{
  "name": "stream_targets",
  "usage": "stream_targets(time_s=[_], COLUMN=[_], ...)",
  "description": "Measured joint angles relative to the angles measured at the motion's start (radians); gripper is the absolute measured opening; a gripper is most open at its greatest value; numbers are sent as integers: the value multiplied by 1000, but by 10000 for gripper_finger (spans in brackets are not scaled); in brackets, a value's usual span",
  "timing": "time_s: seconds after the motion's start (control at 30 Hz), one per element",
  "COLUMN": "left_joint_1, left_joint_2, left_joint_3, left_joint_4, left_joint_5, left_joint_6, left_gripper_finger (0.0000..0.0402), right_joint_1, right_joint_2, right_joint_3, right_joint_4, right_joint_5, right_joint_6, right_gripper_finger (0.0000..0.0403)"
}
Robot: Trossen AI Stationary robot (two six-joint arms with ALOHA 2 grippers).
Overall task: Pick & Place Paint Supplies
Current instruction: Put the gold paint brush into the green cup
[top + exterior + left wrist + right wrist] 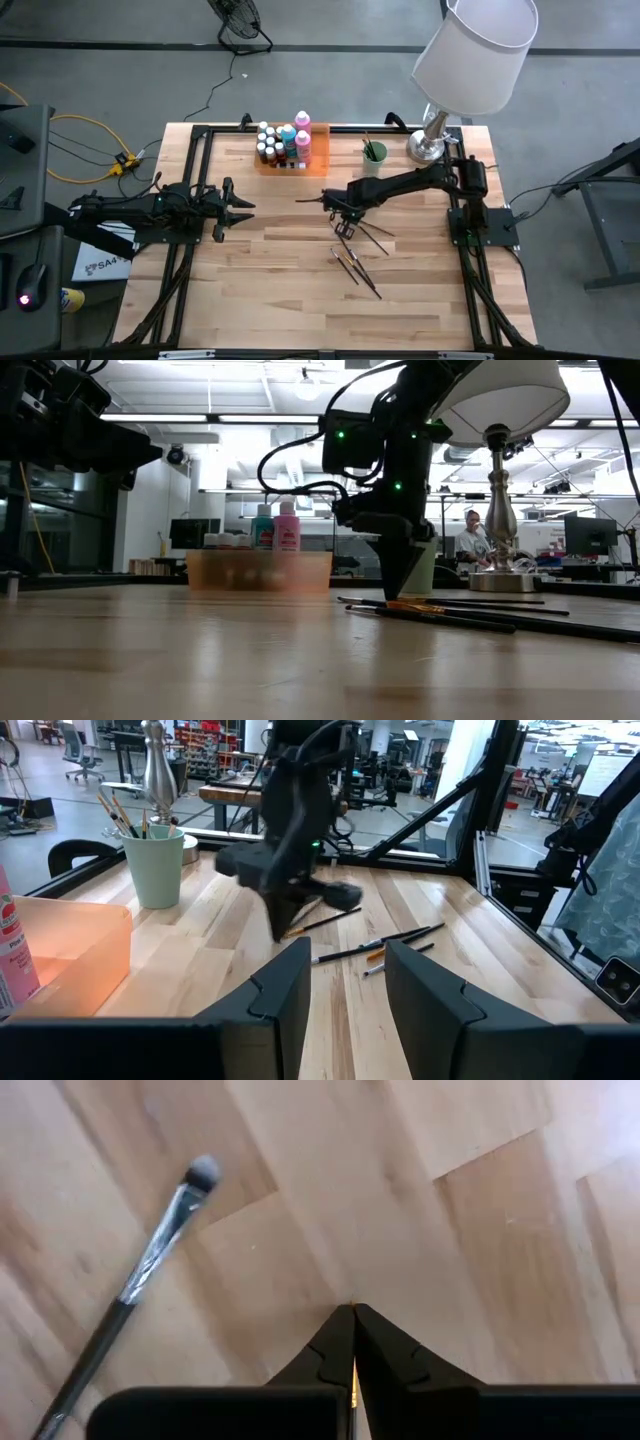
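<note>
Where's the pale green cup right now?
In the high view the pale green cup stands near the table's far edge, right of centre, between the orange tray of paint bottles and the lamp base, with brushes already standing in it.

A: Where does the high camera sit?

B: Overhead, facing straight down on the whole tabletop (280, 300), arms entering from 9 and 3 o'clock.

A: And the low one?

B: At tabletop level, looking flat across the wood into the room, with the orange tray (258, 571) and lamp (500, 490) well back.

A: The wrist cameras?

B: The left one looks forward past its own hand (340, 990) across the tabletop to the green cup (155, 865) (and the right arm farther off). The right one hangs very near the wood, facing down past the right hand (353, 1315).

A: What's shared?

B: The loose paintbrushes (357, 262) show in the high, low and left wrist views.
</note>
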Motion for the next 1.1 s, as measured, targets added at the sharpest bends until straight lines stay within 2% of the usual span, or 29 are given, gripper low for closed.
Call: stream_targets(time_s=[0.17,0.9,1.1], left_joint_1=[0,0,0], left_joint_2=[0,0,0], left_joint_3=[0,0,0], left_joint_4=[0,0,0], left_joint_5=[0,0,0], left_joint_6=[0,0,0], left_gripper_finger=[126,126,126], right_joint_1=[28,71,92], right_joint_2=[-46,-136,-172], right_joint_3=[-1,2,3], right_joint_4=[-8,-44,-63], right_joint_5=[5,260,288], right_joint_6=[-4,-37,-27], right_gripper_finger=[3,3,3])
